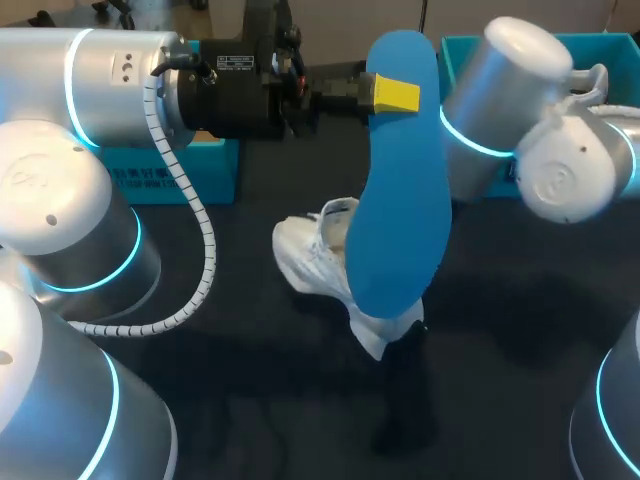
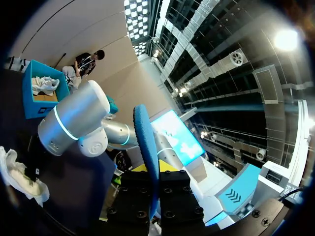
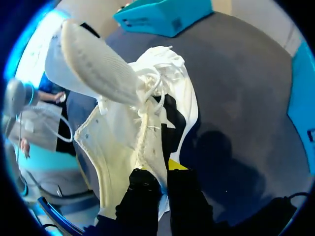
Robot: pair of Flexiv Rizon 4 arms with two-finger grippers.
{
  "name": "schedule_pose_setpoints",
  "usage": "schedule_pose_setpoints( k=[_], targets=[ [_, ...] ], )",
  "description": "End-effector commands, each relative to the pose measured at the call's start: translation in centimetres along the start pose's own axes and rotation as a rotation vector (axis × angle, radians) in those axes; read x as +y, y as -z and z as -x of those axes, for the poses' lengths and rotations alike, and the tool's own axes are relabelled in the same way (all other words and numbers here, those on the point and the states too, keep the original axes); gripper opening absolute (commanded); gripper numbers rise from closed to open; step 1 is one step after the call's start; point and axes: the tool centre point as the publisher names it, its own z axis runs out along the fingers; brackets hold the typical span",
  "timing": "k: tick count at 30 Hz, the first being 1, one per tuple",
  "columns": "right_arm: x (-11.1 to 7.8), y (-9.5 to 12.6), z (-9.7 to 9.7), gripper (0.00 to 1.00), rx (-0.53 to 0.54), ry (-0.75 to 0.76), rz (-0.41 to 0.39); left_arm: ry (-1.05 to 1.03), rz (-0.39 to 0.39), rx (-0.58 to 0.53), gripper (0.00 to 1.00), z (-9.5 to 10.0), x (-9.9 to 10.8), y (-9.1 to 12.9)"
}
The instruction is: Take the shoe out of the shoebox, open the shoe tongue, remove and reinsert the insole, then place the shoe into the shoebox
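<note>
Left gripper (image 1: 388, 95): clamped on the insole (image 1: 398, 190), with a yellow-tipped finger on each face near its upper end. It is held high above the table (image 1: 520, 300), near the middle of the head view.
Right gripper (image 3: 165, 178): pinching the shoe (image 1: 318, 262), with the side wall at the rim of the opening caught between its two fingers. In the head view this gripper is hidden behind the insole.
Insole: blue and out of the shoe, hanging roughly upright in the air. In the head view its lower end covers part of the shoe. The left wrist view shows it edge-on between the black fingers.
Shoe: white, near the middle of the dark table, outside the shoebox (image 1: 615, 42) and between the two boxes. I cannot tell whether its sole rests fully on the table.
Tongue (image 3: 96, 61): standing up and away from the opening, which gapes wide and shows the pale lining.
Laces (image 3: 150, 91): loose and bunched at the base of the tongue.
Shoebox: teal and open-topped, at the far right of the table behind the right arm (image 1: 520, 130), well apart from the shoe.
Second shoe (image 2: 44, 84): white, lying inside the shoebox.
Other box (image 1: 175, 170): teal, at the far left of the table, under the left arm (image 1: 120, 70).
</note>
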Motion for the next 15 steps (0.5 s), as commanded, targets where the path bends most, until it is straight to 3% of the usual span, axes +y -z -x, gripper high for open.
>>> schedule_pose_setpoints(
  k=[1, 10, 15],
  targets=[
    [-0.36, 0.37, -0.02, 0.0, -0.068, -0.228, 0.29, 0.0, -0.001, -0.001, 0.0, 0.06, 0.12, -0.07],
    [-0.36, 0.37, -0.02, 0.0, -0.068, -0.228, 0.29, 0.0, -0.001, -0.001, 0.0, 0.06, 0.12, -0.07],
    [0.05, 0.91, 0.25, 0.0, -0.153, -0.28, 0.287, 0.0, -0.001, -0.001, 0.0, 0.06, 0.12, -0.07]
  ],
)
